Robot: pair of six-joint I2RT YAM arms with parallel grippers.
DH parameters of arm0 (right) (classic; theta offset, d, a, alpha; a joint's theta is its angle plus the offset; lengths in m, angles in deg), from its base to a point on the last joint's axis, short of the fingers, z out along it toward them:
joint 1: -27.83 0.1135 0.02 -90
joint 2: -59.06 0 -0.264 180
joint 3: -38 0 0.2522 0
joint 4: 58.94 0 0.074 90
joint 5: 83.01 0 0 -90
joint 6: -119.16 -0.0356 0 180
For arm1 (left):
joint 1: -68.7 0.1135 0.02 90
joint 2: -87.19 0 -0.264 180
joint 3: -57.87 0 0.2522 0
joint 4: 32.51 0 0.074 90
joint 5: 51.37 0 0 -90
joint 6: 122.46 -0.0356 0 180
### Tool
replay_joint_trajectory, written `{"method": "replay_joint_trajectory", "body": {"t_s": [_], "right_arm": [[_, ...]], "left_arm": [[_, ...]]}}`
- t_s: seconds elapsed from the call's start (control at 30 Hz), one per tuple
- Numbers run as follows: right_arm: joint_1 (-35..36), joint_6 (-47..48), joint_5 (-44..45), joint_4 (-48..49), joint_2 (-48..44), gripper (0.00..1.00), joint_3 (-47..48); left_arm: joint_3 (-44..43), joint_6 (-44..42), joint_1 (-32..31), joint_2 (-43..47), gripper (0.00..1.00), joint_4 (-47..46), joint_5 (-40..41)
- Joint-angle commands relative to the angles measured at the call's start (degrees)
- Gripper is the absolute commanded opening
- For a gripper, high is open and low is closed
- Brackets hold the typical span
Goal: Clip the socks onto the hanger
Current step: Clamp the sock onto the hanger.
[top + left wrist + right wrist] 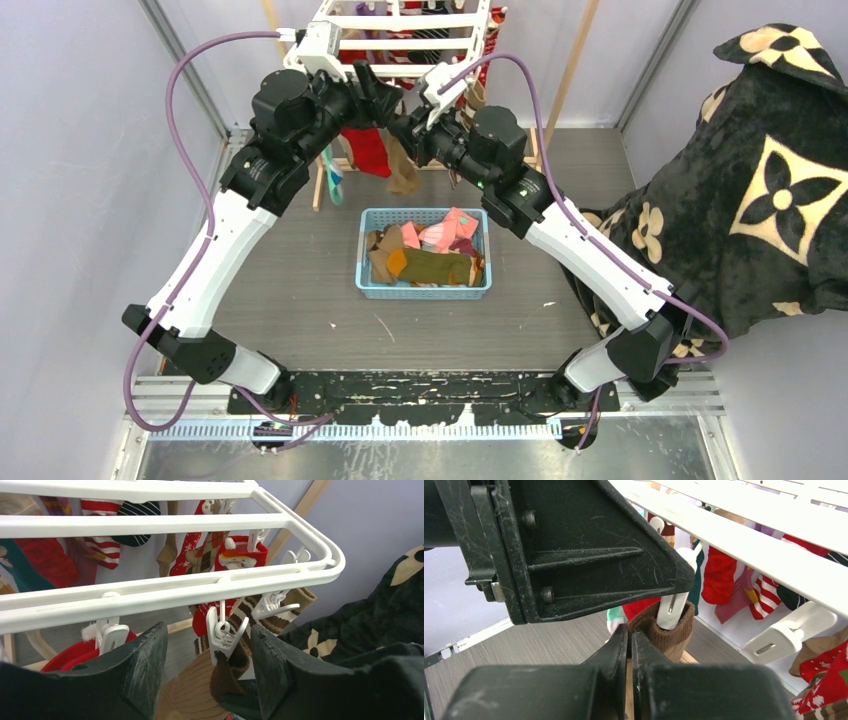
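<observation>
Grey table (300,300) below, socks (430,265) in blue basket (425,292). Left gripper (208,630) spread wide around clip (220,637) biting brown sock (227,672) under hanger (150,587). Right gripper (630,635) pressed together at cuff (669,635), perhaps pinching.

White hanger (165,585), brown sock (669,637), red-and-white striped sock (102,550), blue basket (426,292), black blanket (760,180) with cream flowers.

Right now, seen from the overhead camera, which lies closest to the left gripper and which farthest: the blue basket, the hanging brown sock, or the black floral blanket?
Measured from the left gripper:
1. brown sock, hanging just below it, under the hanger.
2. blue basket, mid-table, toward the arm bases.
3. black floral blanket, far off at the right edge.
</observation>
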Motion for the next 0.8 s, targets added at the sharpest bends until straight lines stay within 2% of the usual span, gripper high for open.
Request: {"method": "replay_joint_trajectory", "body": {"t_s": [0.0, 0.1, 0.17, 0.33, 0.57, 0.77], "right_arm": [[0.2, -1.7, -0.4, 3.5, -0.9, 0.29, 2.6], [0.2, -3.8, 0.7, 6.4, -3.0, 0.44, -0.1], [-0.5, -5.5, 1.4, 8.1, -5.0, 0.51, -2.6], [-5.4, -11.7, -1.4, 10.4, -10.5, 0.55, -9.8], [-15.9, -18.5, -13.5, 9.2, -14.5, 0.71, -15.2], [-20.4, -19.4, -13.6, 11.4, -11.6, 0.69, -14.2]], "left_arm": [[-0.3, 0.0, -0.1, 2.4, 0.61, -1.6, 0.9], [-0.2, -0.1, -0.1, 2.5, 0.6, -1.6, 1.2], [0.0, -0.2, -0.1, 2.7, 0.59, -1.7, 1.3], [0.2, -0.2, -0.1, 2.8, 0.57, -1.7, 1.0], [0.7, -0.3, -0.2, 2.9, 0.54, -1.8, 0.8], [0.7, -0.2, -0.1, 2.8, 0.52, -1.9, 0.6]]}}
